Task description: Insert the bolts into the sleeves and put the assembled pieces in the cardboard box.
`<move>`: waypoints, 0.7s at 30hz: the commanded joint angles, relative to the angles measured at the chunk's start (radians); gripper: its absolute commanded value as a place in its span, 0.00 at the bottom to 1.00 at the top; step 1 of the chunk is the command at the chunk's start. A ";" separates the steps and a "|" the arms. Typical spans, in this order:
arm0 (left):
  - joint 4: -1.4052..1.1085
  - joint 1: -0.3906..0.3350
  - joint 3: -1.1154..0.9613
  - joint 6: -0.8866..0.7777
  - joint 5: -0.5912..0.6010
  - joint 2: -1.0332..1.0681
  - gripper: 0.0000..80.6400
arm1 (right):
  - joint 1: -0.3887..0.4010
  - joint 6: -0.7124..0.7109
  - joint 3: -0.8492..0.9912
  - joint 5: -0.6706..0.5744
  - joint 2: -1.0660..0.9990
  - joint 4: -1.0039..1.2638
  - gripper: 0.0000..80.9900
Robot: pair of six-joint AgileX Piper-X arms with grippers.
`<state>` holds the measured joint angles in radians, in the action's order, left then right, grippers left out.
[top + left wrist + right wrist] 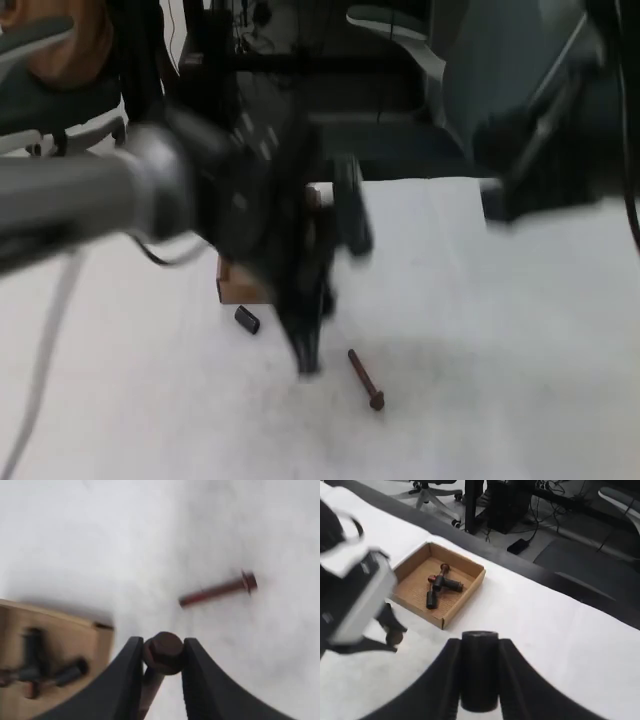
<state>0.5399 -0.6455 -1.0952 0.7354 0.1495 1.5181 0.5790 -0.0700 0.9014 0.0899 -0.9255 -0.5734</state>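
1. Left gripper (162, 645) clenched on the held bolt (162, 652), hex head at the fingertips, shank running back between the fingers. Looks like a plain pick-up hold, probably needing re-aiming before the shank can enter a sleeve.
2. Right gripper (479, 642) grasping the held sleeve (479, 675), one end poking just past the fingertips. Seemingly offered as a socket for that bolt. Well apart from the left gripper, so not yet joined.
3. On the white table (500, 350), near the left gripper: a loose bolt (220, 589) lying flat, head pointing away from the box. On the gripper's other side, a spare sleeve (247, 319) lying just beside the box front. Likely the next pair, waiting.
4. Farther back: the cardboard box (456, 557), open-topped, close behind the left gripper and well apart from the right one. Inside, a few finished pieces (440, 584), bolts through sleeves, lying crossed on the box floor.
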 commanded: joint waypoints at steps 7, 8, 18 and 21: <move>-0.359 -0.006 0.304 -0.345 0.078 -0.463 0.02 | 0.026 0.002 -0.407 -0.223 0.242 0.411 0.01; -0.421 -0.006 0.356 -0.394 0.084 -0.510 0.02 | 0.038 -0.002 -0.436 -0.237 0.247 0.455 0.01; -1.028 -0.006 0.800 -0.826 -0.026 -0.797 0.02 | 0.248 -0.025 -0.653 -0.253 0.066 0.934 0.01; -1.077 -0.006 0.847 -0.826 -0.026 -0.794 0.02 | 0.304 -0.063 -0.653 -0.228 -0.066 1.062 0.01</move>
<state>-0.4639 -0.6481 -0.2816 -0.0745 0.1330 0.7284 0.8423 -0.0997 0.2480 -0.1551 -0.9035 0.3518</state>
